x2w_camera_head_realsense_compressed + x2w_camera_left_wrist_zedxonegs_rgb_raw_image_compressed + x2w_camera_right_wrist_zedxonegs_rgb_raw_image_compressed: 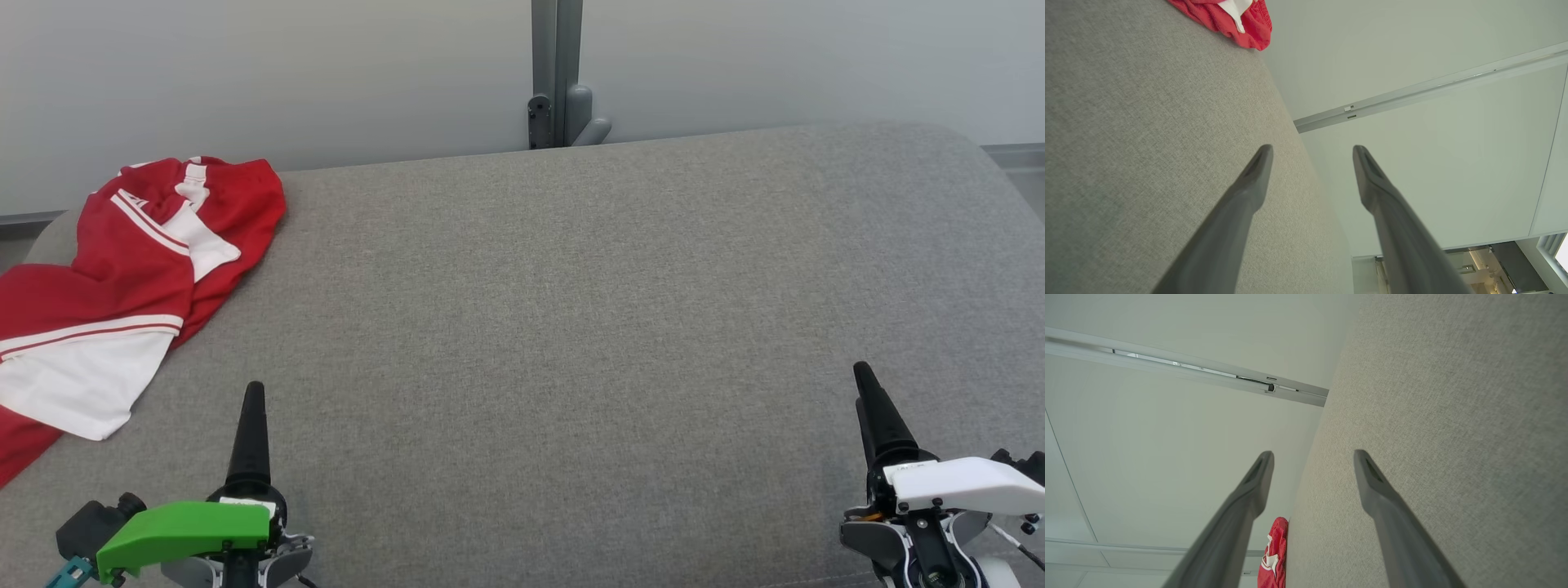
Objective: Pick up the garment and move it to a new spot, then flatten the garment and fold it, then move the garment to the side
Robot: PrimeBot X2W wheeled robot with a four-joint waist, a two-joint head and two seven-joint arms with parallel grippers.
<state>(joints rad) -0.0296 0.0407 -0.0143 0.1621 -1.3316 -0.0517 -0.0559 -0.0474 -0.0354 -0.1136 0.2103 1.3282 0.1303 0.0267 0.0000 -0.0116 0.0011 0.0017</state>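
The garment (122, 278) is a red and white shirt, lying crumpled at the far left of the grey padded surface (571, 327), partly over its left edge. A corner of the garment (1237, 20) shows at the top of the left wrist view, and a strip of the garment (1274, 555) shows low in the right wrist view. My left gripper (253, 408) hovers at the lower left, open and empty, just right of the shirt's white hem. At the lower right my right gripper (869, 392) is open and empty too, far from the shirt.
Pale wall panels rise behind the surface, with a grey post and bracket (559, 106) at the back middle. The surface's rounded back right corner (963, 155) falls away to the floor.
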